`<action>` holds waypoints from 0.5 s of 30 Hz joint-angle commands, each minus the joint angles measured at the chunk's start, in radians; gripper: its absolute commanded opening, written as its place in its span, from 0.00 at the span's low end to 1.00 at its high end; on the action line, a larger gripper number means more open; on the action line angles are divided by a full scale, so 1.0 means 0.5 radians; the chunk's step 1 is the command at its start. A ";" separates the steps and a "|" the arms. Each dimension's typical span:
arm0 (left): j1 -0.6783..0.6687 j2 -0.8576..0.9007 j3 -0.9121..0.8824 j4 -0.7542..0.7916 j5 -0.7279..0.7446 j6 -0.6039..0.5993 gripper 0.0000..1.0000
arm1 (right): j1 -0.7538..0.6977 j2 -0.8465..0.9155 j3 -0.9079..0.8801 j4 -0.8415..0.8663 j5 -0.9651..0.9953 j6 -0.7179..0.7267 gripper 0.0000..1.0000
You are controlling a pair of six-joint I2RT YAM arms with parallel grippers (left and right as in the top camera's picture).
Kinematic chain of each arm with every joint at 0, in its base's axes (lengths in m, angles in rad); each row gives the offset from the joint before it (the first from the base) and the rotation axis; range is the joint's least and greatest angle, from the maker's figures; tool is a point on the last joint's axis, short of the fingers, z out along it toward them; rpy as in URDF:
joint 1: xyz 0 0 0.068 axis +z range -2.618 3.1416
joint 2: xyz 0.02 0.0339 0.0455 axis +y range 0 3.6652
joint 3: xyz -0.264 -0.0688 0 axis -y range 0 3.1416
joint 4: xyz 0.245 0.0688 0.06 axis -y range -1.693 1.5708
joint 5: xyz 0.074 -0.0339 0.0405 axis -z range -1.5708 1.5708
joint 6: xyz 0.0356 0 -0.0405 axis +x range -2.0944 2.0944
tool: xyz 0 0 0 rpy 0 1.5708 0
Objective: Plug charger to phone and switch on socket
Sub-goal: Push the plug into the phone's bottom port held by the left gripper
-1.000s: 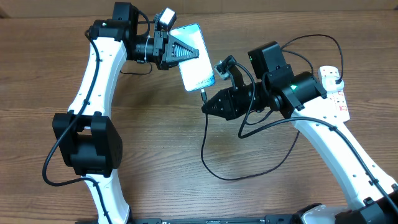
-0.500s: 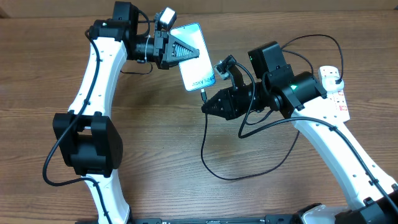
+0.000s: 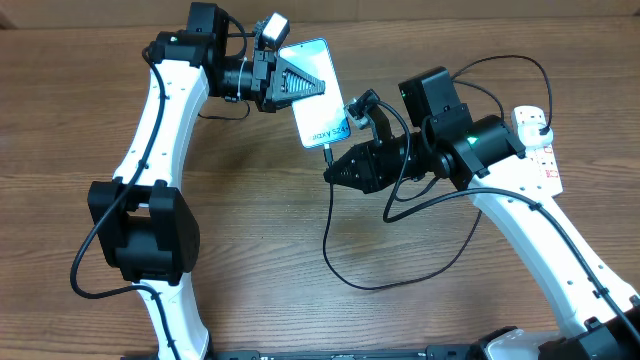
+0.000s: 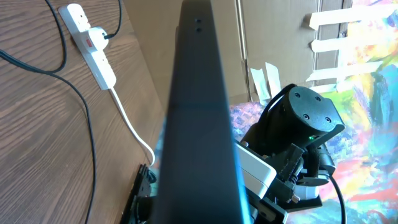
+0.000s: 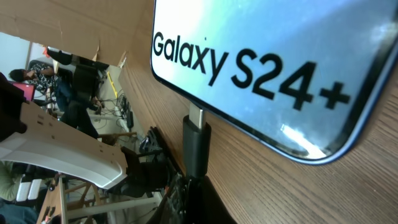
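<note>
Overhead, the left gripper [image 3: 320, 84] is clamped on the slim, glossy phone [image 3: 322, 118] at the far centre of the wood-grain table [image 3: 250, 250]. The right gripper [image 3: 332, 170] pinches the charger [image 3: 325, 245] by its tip at the phone's near edge, its thin black cable looping nearward, and the white socket [image 3: 547, 160] lies at the right. Left wrist shows the phone's dark edge filling the middle, the elongated socket beyond at left; right wrist shows the rounded connector [image 5: 194, 146] touching the phone's edge below "Galaxy S24+".

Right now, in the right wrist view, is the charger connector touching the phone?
Yes, the charger connector meets the phone at its edge below the Galaxy S24+ text.
</note>
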 commanded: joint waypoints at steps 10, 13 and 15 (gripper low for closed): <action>-0.014 -0.011 0.011 0.002 0.110 0.000 0.04 | -0.031 -0.038 0.015 0.018 0.057 -0.002 0.04; -0.014 -0.011 0.011 0.002 0.110 0.000 0.04 | -0.031 -0.038 0.015 0.014 0.058 -0.002 0.04; -0.014 -0.011 0.011 0.002 0.110 0.001 0.04 | -0.031 -0.038 0.015 0.006 0.060 -0.003 0.04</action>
